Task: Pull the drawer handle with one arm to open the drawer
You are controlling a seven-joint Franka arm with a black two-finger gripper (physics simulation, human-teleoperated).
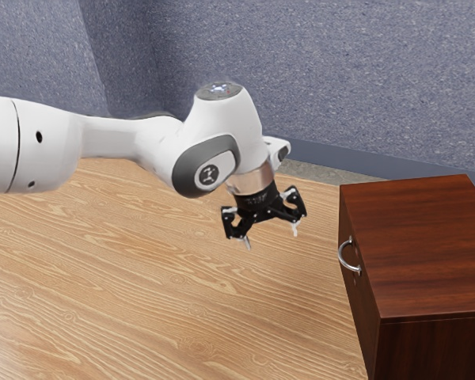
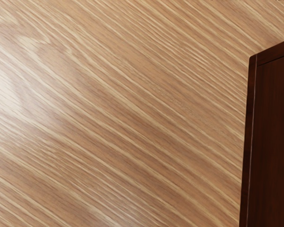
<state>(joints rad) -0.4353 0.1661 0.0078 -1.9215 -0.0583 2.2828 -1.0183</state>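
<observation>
A dark brown wooden drawer cabinet (image 1: 419, 261) stands on the table at the exterior view's right. A curved silver handle (image 1: 347, 256) sticks out of its front face, which looks toward the arm. My black gripper (image 1: 269, 233) hangs open above the table, well short of the handle and a little higher than it, with nothing between its fingers. In the wrist view an edge of the cabinet (image 2: 270, 142) shows beside bare wood grain.
The light wooden table (image 1: 142, 285) spreads wide under and in front of my arm. A grey wall (image 1: 340, 63) with a dark baseboard closes the back. My white arm (image 1: 127, 142) reaches in from the exterior view's left.
</observation>
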